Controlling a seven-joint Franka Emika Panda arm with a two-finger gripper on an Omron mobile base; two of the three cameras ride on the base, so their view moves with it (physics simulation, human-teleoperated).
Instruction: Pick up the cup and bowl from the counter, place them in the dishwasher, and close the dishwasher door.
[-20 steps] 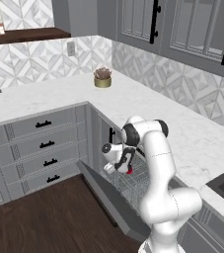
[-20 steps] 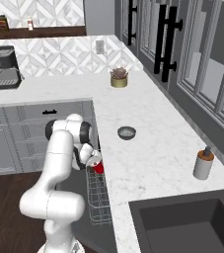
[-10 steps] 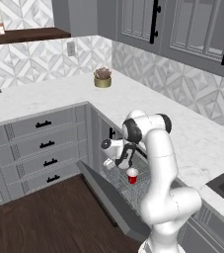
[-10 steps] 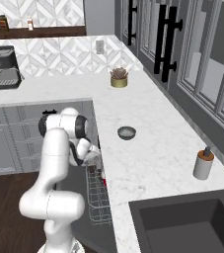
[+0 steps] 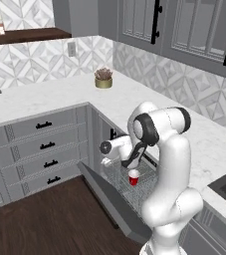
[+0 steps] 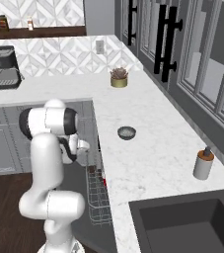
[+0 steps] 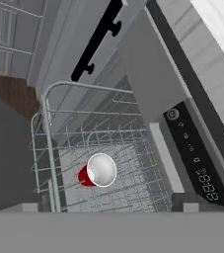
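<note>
The red cup [image 7: 97, 172] stands upright in the silver wire rack [image 7: 49, 148] of the open dishwasher, its white inside facing the hand view. The same cup [image 5: 133, 178] sits in the rack just below and right of my gripper [image 5: 106, 158]. My gripper [image 7: 111, 207] hovers above it, open and holding nothing. The dishwasher door [image 5: 112, 201] hangs down toward the floor. Along the top runs the dark control strip [image 7: 192, 158]. The grey bowl [image 6: 127, 132] rests on the white marble counter [image 6: 148, 153], near its front edge.
A gold plant pot [image 6: 118, 79] stands in the counter corner. A soap bottle [image 6: 203, 164] is beside the sink [image 6: 182, 222]. Grey drawers [image 5: 45, 149] lie left of the dishwasher. A coffee machine [image 6: 5, 66] sits far left.
The gripper let go of the cup, which now stands in the rack. The hand has drawn back up and to the left, away from it.
</note>
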